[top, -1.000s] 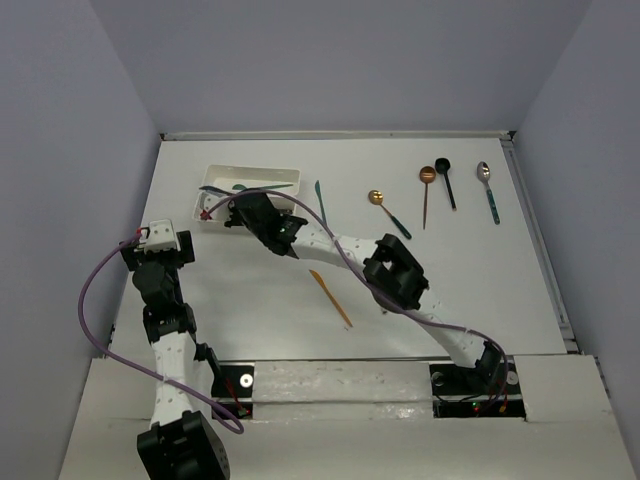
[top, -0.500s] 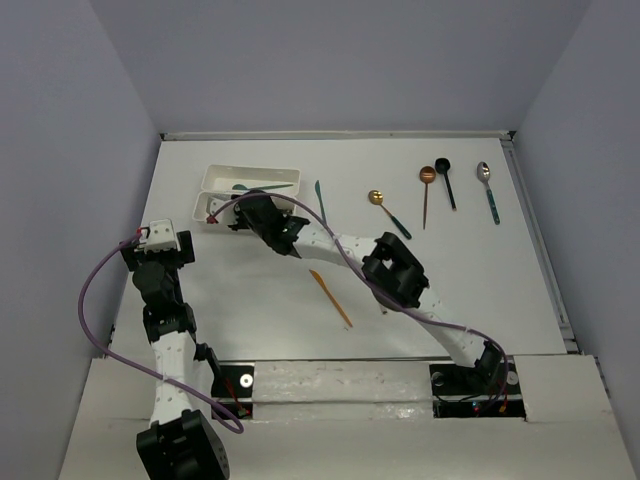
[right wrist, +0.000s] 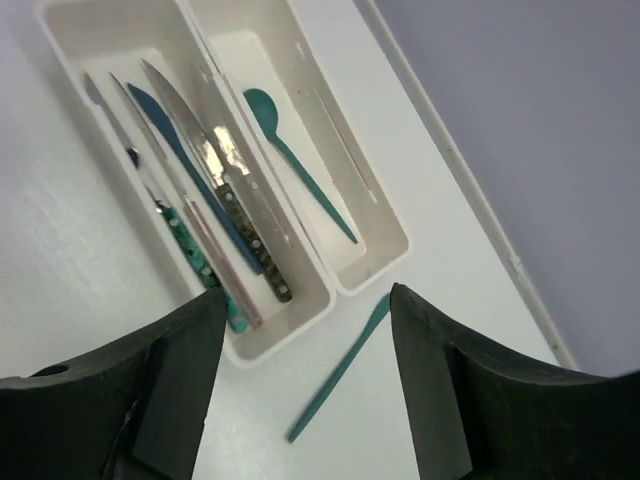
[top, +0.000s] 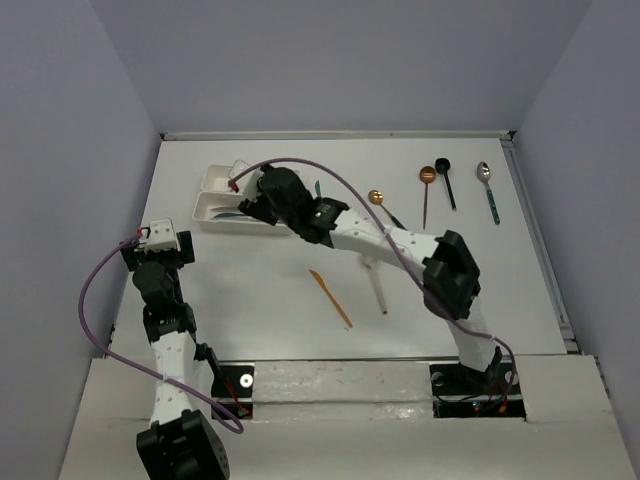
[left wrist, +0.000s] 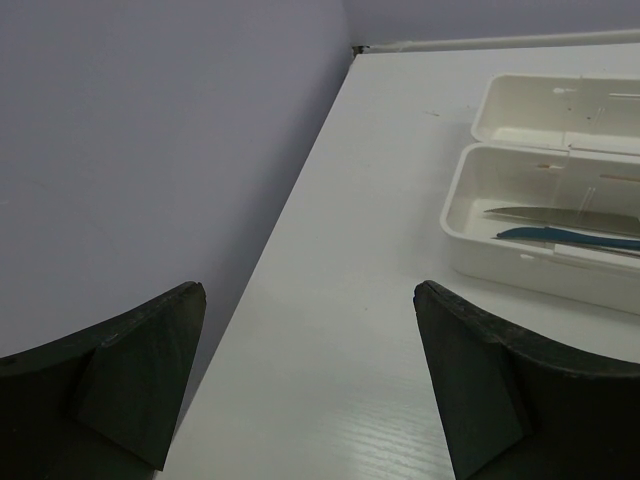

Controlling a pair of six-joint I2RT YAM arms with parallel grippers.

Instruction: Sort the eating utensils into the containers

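The containers are two joined white trays (right wrist: 300, 290). The front tray holds several knives, among them a silver one (right wrist: 215, 160) and a dark blue one (right wrist: 185, 165). In the back tray lies a teal spoon (right wrist: 295, 150). My right gripper (right wrist: 307, 305) hangs open and empty above the trays' right end, and a teal knife (right wrist: 340, 370) lies on the table below it. From above, this gripper (top: 250, 203) covers part of the trays (top: 212, 212). At the table's left, my left gripper (left wrist: 310, 300) stands wide open and empty, short of the trays (left wrist: 460, 215).
Loose on the table are an orange knife (top: 330, 297), a beige knife (top: 379, 292), a gold spoon (top: 378, 198), a copper spoon (top: 427, 180), a black spoon (top: 445, 175) and a silver spoon (top: 487, 185). The left wall (left wrist: 150, 150) stands close beside my left gripper.
My right gripper has gone from shut to open and risen over the trays. Its elbow swung right, uncovering the beige knife. The left arm has not moved.
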